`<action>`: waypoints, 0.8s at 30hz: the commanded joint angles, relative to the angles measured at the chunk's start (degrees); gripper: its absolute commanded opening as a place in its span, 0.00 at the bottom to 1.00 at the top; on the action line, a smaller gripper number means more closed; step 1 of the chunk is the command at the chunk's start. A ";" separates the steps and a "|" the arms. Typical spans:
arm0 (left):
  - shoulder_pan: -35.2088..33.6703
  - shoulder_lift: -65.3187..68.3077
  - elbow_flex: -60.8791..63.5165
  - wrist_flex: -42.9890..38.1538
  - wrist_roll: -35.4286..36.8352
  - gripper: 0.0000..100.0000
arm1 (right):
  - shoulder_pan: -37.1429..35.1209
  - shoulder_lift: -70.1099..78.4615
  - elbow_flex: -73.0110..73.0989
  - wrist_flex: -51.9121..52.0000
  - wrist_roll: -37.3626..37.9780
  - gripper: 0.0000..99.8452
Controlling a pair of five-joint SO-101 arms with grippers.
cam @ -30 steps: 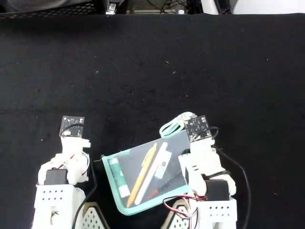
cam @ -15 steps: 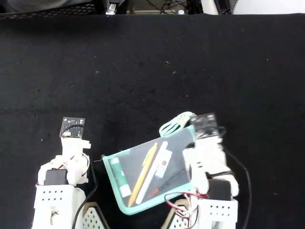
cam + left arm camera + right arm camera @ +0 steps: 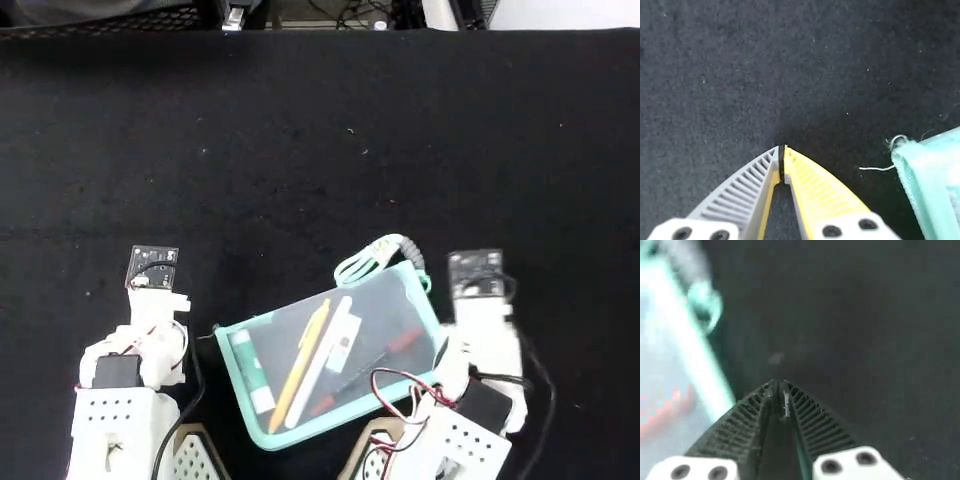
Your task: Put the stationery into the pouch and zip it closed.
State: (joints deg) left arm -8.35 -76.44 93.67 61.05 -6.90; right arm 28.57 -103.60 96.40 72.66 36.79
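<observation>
The pouch is clear with a teal border and lies flat near the table's front edge, between the two arms. Inside it I see a glue stick, a yellow pencil, a white pen and red and black pens. A teal cord loop lies at its far right corner. My left gripper is shut on nothing over bare cloth, with a corner of the pouch beside it. My right gripper is shut and empty just off the pouch's edge, near a teal ring.
Black cloth covers the whole table, with wide free room beyond the pouch. The left arm and right arm flank the pouch. Loose red and white wires from the right arm hang over the pouch's near corner.
The right arm has swung to the right, off the pouch, uncovering its right side. The left arm has kept still.
</observation>
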 commanded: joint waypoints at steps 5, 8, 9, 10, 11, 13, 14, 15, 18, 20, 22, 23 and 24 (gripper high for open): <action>0.48 0.09 -1.54 0.97 0.44 0.03 | -10.02 -2.95 0.22 3.08 3.78 0.02; 0.48 0.09 -1.54 0.97 0.44 0.03 | -19.34 -3.12 0.22 2.81 0.00 0.02; 0.48 0.09 -1.54 0.97 0.44 0.03 | -22.86 -3.21 0.22 2.55 -1.76 0.02; 0.40 0.09 -1.54 0.97 0.44 0.03 | -26.64 -3.21 0.22 2.29 -3.78 0.02; 0.40 0.09 -1.54 0.97 0.44 0.03 | -30.15 -3.30 0.22 1.67 -5.80 0.02; 0.31 0.09 -1.54 0.97 0.53 0.03 | -37.19 -3.30 0.22 -0.26 -10.37 0.02; 0.31 0.09 -1.54 0.97 0.53 0.03 | -40.09 -3.30 0.22 -1.41 -12.75 0.02; 0.22 0.09 -1.54 0.97 0.53 0.03 | -42.64 -3.30 0.22 -2.73 -15.12 0.02; 0.22 0.09 -1.54 0.97 0.53 0.03 | -46.86 -3.30 0.22 -6.68 -21.63 0.02; 0.22 0.09 -1.54 0.97 0.53 0.03 | -46.77 -3.30 0.13 -8.26 -23.65 0.02; 0.31 0.09 -1.54 0.97 0.44 0.03 | -45.01 -3.30 0.13 -8.35 -23.03 0.02; 0.31 0.09 -1.54 0.97 0.44 0.03 | -43.52 -3.30 0.13 -8.35 -22.33 0.02; 0.40 0.09 -1.54 0.97 0.44 0.03 | -41.58 -3.30 0.13 -8.35 -21.45 0.02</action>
State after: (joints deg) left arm -8.35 -76.44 93.67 61.05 -6.90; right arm -16.26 -103.60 96.40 65.63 14.64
